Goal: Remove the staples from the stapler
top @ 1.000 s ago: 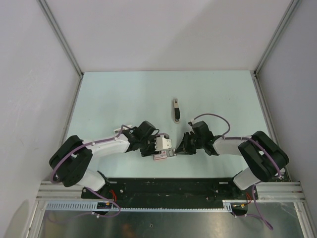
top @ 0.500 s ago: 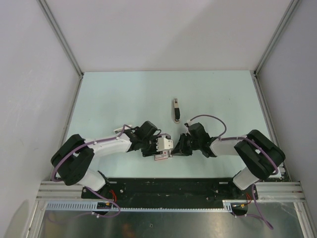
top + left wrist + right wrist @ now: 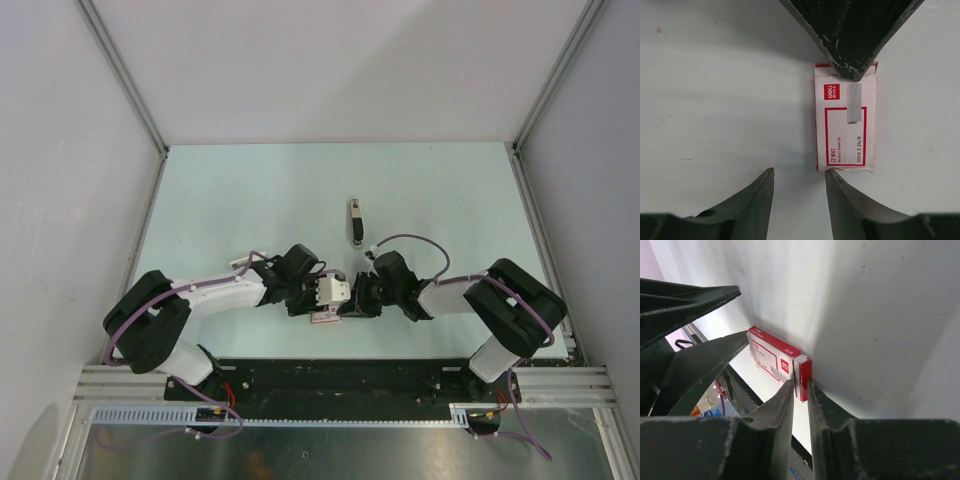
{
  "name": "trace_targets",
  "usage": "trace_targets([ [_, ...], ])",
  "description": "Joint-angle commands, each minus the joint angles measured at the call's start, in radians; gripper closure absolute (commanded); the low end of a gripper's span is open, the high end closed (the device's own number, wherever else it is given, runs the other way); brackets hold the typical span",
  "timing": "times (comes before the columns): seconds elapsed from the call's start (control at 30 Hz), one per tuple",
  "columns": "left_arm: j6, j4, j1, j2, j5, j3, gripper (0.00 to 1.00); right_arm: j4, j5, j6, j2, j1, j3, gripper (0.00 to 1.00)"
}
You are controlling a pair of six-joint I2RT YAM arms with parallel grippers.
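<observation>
Left gripper (image 3: 799, 172) partway open, nothing between its fingers; one fingertip (image 3: 836, 189) sits at the near corner of the red-and-white staple box (image 3: 845, 125), flat on the table (image 3: 230, 200). Right gripper (image 3: 800, 385) narrow, tips against the box's opposite end; can't tell if it pinches. Stapler (image 3: 355, 222) lies farther back on the table, apart from both grippers.

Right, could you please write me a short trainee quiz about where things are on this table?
1. True or false: a gripper holds the small dark-and-pale stapler.
2. What lies between the two arms' fingertips? A a coin; B the flat red-and-white cardboard staple box; C a pen.
3. In the left wrist view, are the fingers of the left gripper together or apart?
Key: 1 false; 2 B; 3 apart.
</observation>
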Motion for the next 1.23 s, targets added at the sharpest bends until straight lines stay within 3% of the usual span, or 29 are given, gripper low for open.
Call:
trace_targets([
  [0.0, -0.010, -0.015, -0.015, 0.023, 0.003, 0.010, 0.50, -0.019, -0.008, -0.027, -0.021, -0.008, -0.003, 0.74],
  [0.23, -0.009, -0.013, -0.014, 0.028, -0.015, 0.013, 0.60, -0.177, 0.003, -0.116, -0.112, -0.066, -0.017, 0.67],
  [0.4, -0.027, -0.005, -0.010, 0.032, -0.033, 0.022, 0.61, -0.243, -0.009, -0.157, -0.194, -0.113, -0.035, 0.65],
  [0.6, -0.103, -0.035, 0.028, -0.027, -0.023, 0.128, 0.37, -0.373, 0.029, -0.242, -0.325, -0.199, 0.005, 0.57],
  [0.77, -0.164, -0.138, 0.089, -0.121, 0.030, 0.283, 0.04, -0.552, 0.113, -0.360, -0.383, -0.276, 0.131, 0.24],
  [0.93, -0.251, -0.182, 0.238, -0.207, 0.123, 0.389, 0.01, -0.636, 0.119, -0.441, -0.413, -0.356, 0.244, 0.03],
  [1.1, -0.371, -0.188, 0.441, -0.248, 0.257, 0.420, 0.01, -0.653, 0.119, -0.487, -0.452, -0.405, 0.298, 0.01],
  [1.2, -0.395, -0.185, 0.502, -0.250, 0.253, 0.408, 0.01, -0.668, 0.149, -0.511, -0.466, -0.415, 0.325, 0.01],
])
